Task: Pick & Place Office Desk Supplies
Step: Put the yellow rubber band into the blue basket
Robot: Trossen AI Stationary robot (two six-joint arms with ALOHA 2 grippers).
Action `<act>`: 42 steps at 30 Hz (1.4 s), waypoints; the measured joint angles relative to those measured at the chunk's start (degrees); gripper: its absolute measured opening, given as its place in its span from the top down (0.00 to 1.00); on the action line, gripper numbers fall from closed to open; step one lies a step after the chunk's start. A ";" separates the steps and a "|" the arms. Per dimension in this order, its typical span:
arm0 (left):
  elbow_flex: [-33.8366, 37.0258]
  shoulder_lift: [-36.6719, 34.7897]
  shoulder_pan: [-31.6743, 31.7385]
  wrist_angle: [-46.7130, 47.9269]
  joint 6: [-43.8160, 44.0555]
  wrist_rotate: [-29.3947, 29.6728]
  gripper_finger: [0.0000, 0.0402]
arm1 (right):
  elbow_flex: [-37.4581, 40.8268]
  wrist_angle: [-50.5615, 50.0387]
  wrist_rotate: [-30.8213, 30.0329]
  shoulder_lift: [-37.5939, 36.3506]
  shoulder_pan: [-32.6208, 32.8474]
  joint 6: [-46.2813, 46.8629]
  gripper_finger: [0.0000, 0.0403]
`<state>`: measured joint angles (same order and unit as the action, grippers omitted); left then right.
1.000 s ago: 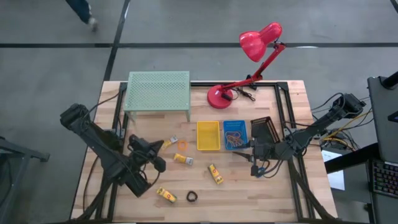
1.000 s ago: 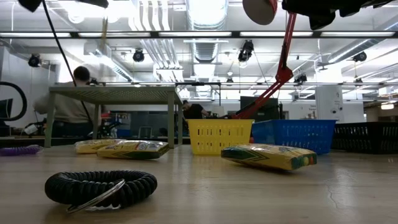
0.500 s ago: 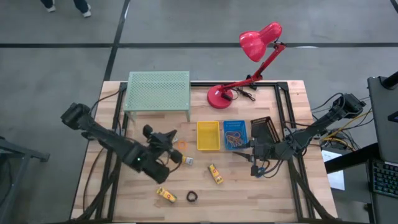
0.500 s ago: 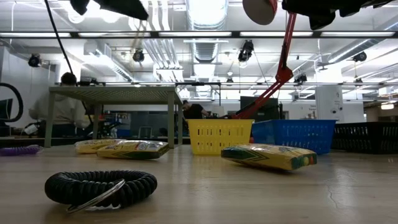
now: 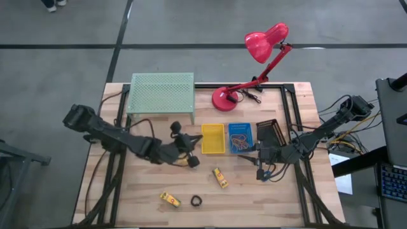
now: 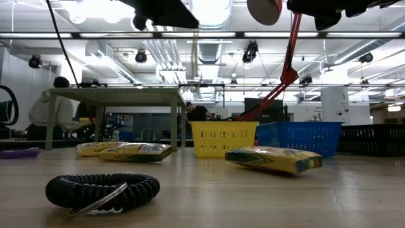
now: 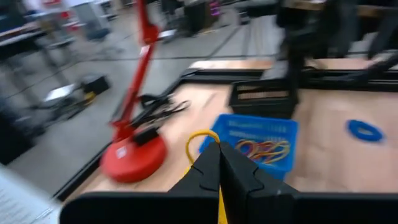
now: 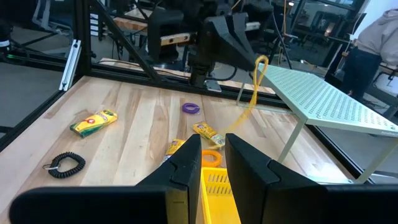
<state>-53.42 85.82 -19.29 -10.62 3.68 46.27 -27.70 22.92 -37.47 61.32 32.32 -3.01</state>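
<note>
The left tool (image 5: 185,141), arm stretched high across the table, pinches a yellow rubber band (image 8: 252,93).

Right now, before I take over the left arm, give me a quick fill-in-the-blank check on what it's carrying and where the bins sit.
1. The left gripper is shut on a thin ____ rubber band.
2. The blue bin sits between the yellow bin and the ____ bin.
3. The blue bin holds a tangle of ____.
4. The black coiled ring lies on the table, in ____ of the bins.

Missing words: yellow; black; rubber bands; none
</note>
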 joint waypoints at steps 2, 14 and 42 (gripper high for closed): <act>0.96 0.00 1.89 -3.53 -1.81 -5.25 0.99 | 0.00 -0.02 0.00 0.00 0.00 0.00 0.83; 3.27 0.52 15.89 -11.41 -7.49 -43.29 0.99 | 0.00 -0.01 0.00 0.00 0.01 0.00 0.83; -0.44 18.73 18.67 -37.72 -20.48 -51.39 0.99 | -0.02 -0.02 -0.02 -0.02 0.00 0.00 0.83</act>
<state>-53.86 104.55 -0.62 -48.34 -16.80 -5.13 -27.73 22.90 -37.50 61.30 32.32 -3.01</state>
